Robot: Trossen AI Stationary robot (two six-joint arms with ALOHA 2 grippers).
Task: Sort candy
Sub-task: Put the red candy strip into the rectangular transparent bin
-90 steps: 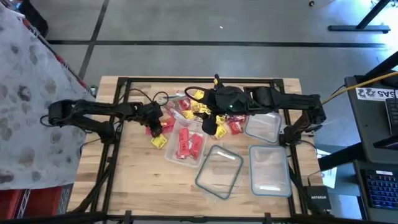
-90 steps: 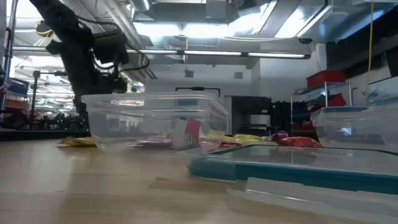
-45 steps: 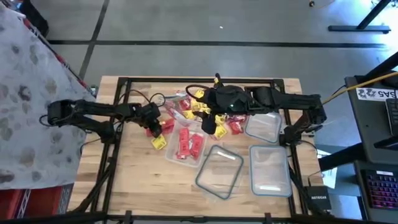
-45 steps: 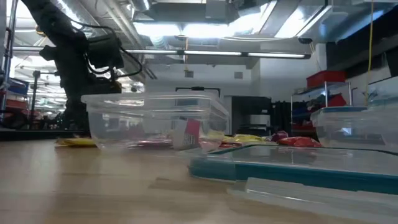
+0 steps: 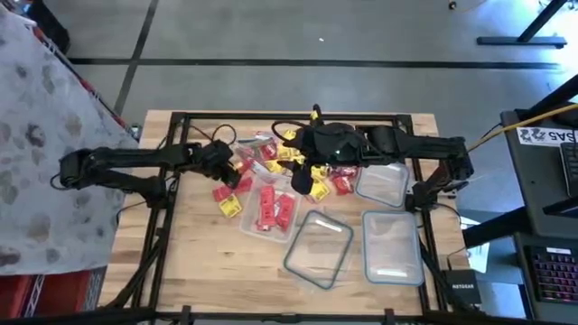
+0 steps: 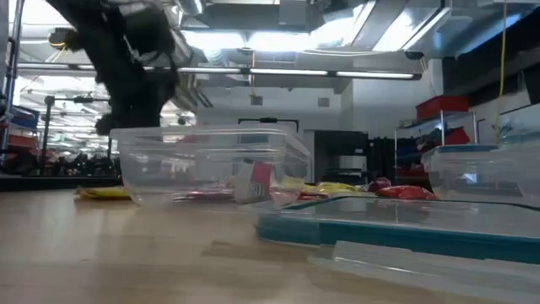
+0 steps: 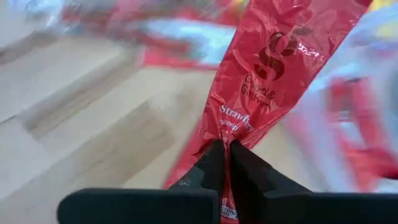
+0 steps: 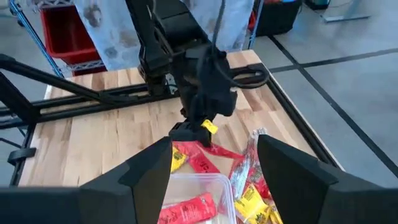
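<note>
Gripping a red candy wrapper (image 7: 267, 81) between its closed fingers (image 7: 211, 165), my left pincer (image 5: 228, 168) hangs above the wooden surface (image 5: 199, 253) at the left edge of the candy pile (image 5: 271, 158). In the left wrist view the wrapper is pinched near its lower end and stretches away from the fingertips, with pale lettering on the foil. A loose red piece (image 5: 222, 193) and a yellow piece (image 5: 230, 207) lie on the bare wood just beside that pincer.

Near the middle, a clear container (image 5: 268, 212) holds several red pieces (image 5: 264, 208). Next to it a clear lid lies on the wood.

My right pincer (image 5: 305, 181) hovers over the pile's right part, near the yellow pieces (image 5: 316, 188); its two fingers (image 8: 149, 180) stand wide apart with nothing between them. From the right wrist view, the left arm (image 8: 193, 56) hangs over the far side of the pile.

Further right, two empty clear containers (image 5: 381, 183) (image 5: 392, 246) sit one behind the other.
</note>
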